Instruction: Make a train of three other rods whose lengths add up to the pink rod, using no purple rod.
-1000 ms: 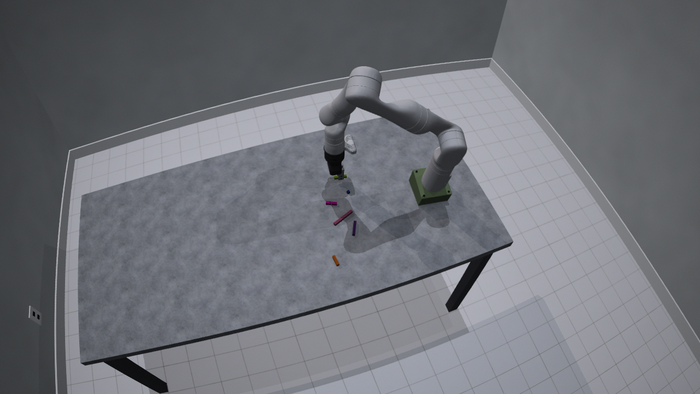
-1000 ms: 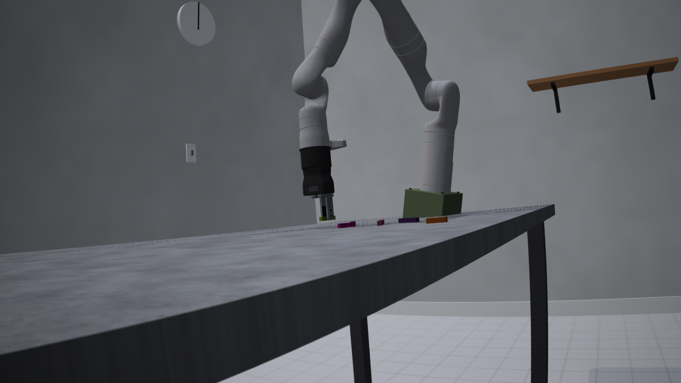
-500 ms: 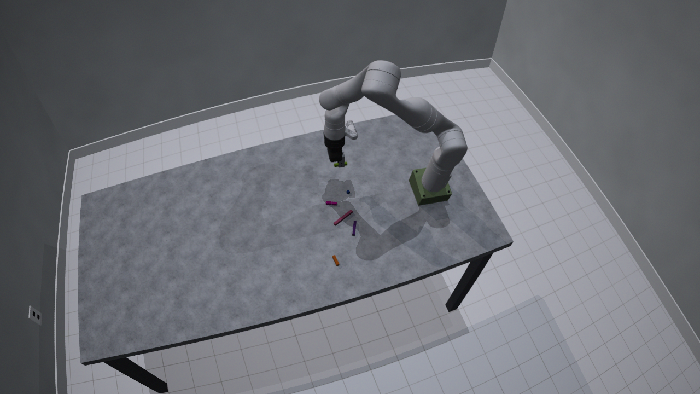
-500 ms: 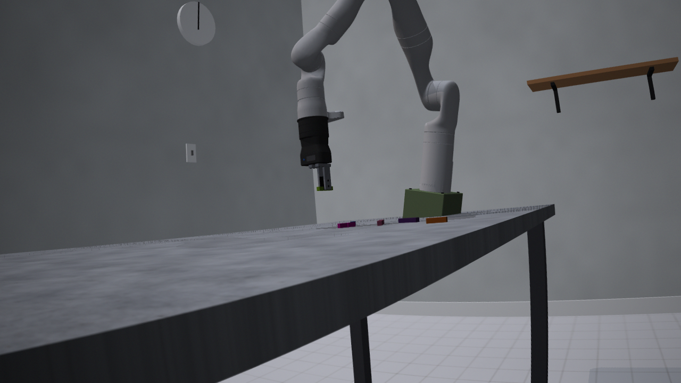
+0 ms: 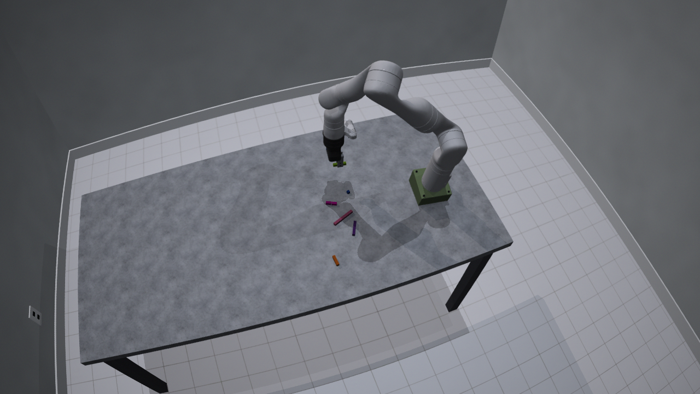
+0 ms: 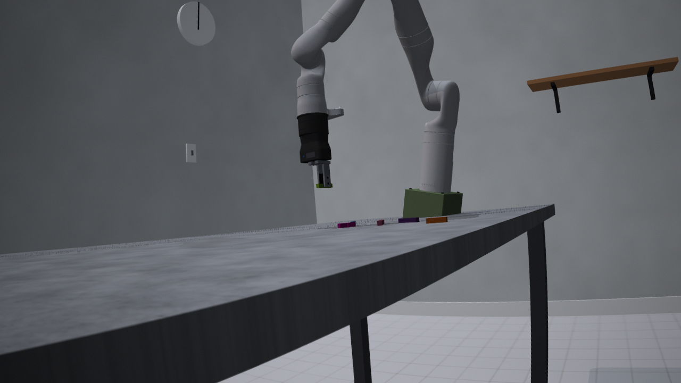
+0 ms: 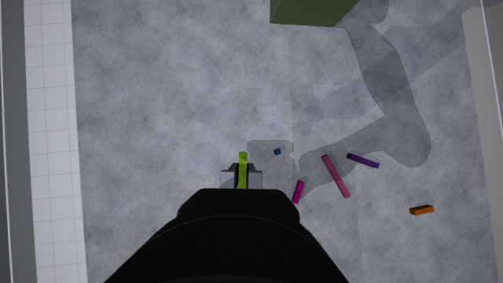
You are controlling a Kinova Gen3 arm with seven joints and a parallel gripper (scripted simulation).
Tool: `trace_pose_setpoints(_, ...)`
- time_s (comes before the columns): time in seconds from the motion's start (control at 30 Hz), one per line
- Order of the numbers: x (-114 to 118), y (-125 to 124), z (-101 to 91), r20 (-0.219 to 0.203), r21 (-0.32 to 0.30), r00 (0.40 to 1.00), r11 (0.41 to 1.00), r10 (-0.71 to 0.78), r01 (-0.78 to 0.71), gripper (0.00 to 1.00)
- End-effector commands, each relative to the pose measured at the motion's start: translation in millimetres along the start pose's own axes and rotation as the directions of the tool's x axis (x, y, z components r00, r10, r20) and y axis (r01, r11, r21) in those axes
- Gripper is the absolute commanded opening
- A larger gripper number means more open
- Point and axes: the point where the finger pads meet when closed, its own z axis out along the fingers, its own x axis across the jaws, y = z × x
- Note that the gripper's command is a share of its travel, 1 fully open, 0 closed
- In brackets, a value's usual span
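"How does the lime rod [image 5: 335, 164] [image 6: 318, 185] [image 7: 243, 173] look?"

"Bright yellow-green, slim, straight, square-ended — level, and up above the table [image 5: 196, 235] [image 6: 285, 257] [image 7: 157, 98]."

"And the gripper [image 5: 340, 163] [image 6: 323, 184] [image 7: 242, 171]?"

"Pinching it — a grey finger against each long side."

"Nearby?"

"Two magenta rods [image 5: 331, 202] [image 6: 346, 224] [image 7: 298, 192] end to end, the blue one [image 5: 348, 192] [image 7: 277, 152] apart from them."

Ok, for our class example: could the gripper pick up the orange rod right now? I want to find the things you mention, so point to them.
Probably not yet: its fingers [image 5: 340, 163] [image 6: 323, 185] are shut on the lime rod [image 5: 336, 164] [image 6: 318, 185] [image 7: 243, 158], though nothing seems to crowd the orange rod [image 5: 336, 260] [image 6: 436, 219] [image 7: 421, 210].
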Motion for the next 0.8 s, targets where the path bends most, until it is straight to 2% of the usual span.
trace_pose_setpoints(0.0,7,6,-0.1,-0.005,0.004,1.0,1.0,0.017,-0.017,0.24)
trace_pose_setpoints(0.13,17,24,-0.8,-0.003,-0.002,0.997,0.997,0.075,-0.075,0.24)
trace_pose_setpoints(0.33,50,63,-1.1,-0.005,-0.004,0.984,0.984,0.176,-0.176,0.24)
trace_pose_setpoints(0.4,50,63,-1.1,-0.005,-0.004,0.984,0.984,0.176,-0.176,0.24)
trace_pose_setpoints(0.6,83,91,-1.2,-0.006,-0.002,0.967,0.967,0.254,-0.254,0.24)
trace_pose_setpoints(0.77,93,99,-1.1,-0.006,-0.001,0.961,0.961,0.276,-0.276,0.24)
